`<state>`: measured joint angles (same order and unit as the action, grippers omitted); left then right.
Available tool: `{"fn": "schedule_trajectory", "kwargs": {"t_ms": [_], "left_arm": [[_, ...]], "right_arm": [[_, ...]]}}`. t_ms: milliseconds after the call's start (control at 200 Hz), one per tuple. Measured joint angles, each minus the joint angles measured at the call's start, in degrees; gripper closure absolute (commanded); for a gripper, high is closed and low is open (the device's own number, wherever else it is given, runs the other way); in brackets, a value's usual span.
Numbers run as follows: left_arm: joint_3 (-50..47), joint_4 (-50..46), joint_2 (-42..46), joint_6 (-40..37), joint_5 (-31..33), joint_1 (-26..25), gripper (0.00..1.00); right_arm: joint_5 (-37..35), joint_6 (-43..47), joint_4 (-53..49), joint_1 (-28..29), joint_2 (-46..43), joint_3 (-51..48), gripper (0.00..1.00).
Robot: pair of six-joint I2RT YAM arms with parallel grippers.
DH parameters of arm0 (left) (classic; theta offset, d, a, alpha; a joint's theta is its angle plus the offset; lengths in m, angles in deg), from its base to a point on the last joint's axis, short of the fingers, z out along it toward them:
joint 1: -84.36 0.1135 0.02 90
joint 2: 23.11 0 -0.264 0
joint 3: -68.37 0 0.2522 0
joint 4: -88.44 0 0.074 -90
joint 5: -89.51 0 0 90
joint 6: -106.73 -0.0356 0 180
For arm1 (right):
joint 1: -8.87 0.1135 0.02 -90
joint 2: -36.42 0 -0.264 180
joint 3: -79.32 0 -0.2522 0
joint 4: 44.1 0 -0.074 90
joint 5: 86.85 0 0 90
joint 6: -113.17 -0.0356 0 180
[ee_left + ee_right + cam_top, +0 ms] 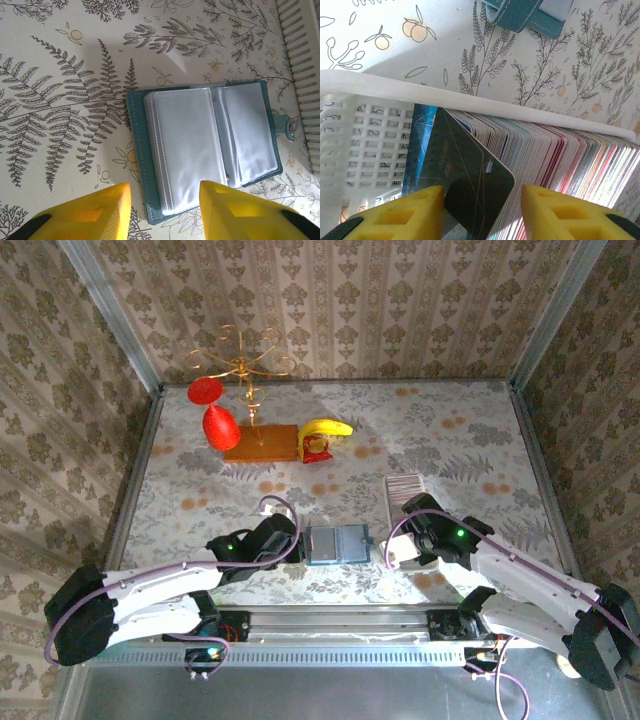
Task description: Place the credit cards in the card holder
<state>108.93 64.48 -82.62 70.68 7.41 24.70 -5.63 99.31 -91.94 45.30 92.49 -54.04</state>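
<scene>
The teal card holder (338, 544) lies open on the table near the front, its clear sleeves (190, 145) facing up and its snap tab (288, 129) at the right. My left gripper (165, 192) hovers open over the holder's near left corner, one yellow finger (100, 210) on each side. The credit cards (560, 155) stand packed in a row in the white tray (470, 100). A dark card (465, 170) leans out of the row between the fingers of my right gripper (481, 195). Its left finger (400, 215) touches that card; the right one stands apart.
The white tray (403, 490) sits just right of the holder. At the back left stand a gold rack (240, 365) with a red glass on a wooden base (262, 443), and a banana (328, 427). Patterned walls enclose the table on three sides.
</scene>
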Motion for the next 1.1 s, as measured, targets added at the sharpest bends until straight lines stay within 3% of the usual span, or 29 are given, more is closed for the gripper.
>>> {"fn": "schedule_trajectory", "kwargs": {"t_ms": [920,1100], "left_arm": [[2.29,-0.31,-0.55,0.46,0.48,-0.74,0.63],[2.45,-0.59,-0.55,0.46,0.46,-0.74,0.63]], "right_arm": [[1.99,-4.48,-7.08,1.75,-3.02,2.27,0.88],[3.37,-8.2,-10.49,2.82,-4.83,3.74,1.0]]}}
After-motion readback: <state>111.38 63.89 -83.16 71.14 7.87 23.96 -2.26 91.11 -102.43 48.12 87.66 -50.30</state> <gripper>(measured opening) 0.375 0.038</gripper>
